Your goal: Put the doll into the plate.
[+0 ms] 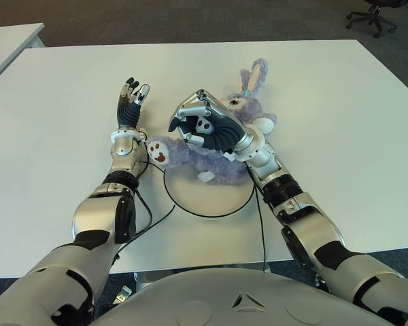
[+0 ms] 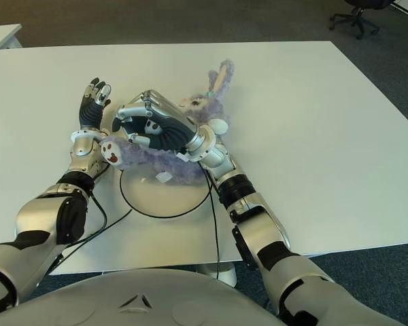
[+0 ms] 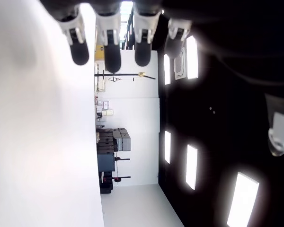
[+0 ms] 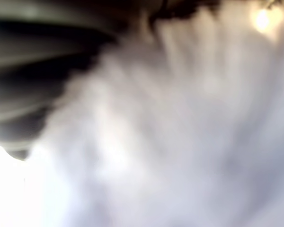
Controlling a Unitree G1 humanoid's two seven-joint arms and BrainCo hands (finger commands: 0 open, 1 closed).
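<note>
Two hands: right hand (image 1: 207,125) fingers curled around purple bunny doll (image 1: 211,153) over white plate (image 1: 211,193) rim; left hand (image 1: 130,102) fingers spread, empty, beside doll's foot.

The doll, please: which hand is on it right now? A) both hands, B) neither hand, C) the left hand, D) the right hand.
D: the right hand is curled over the doll at the plate's far edge, while the left hand shows beside it, fingers spread and empty.

plate (image 1: 211,200) front half bare, doll (image 1: 211,153) across far rim, table (image 1: 340,102) open elsewhere
</note>
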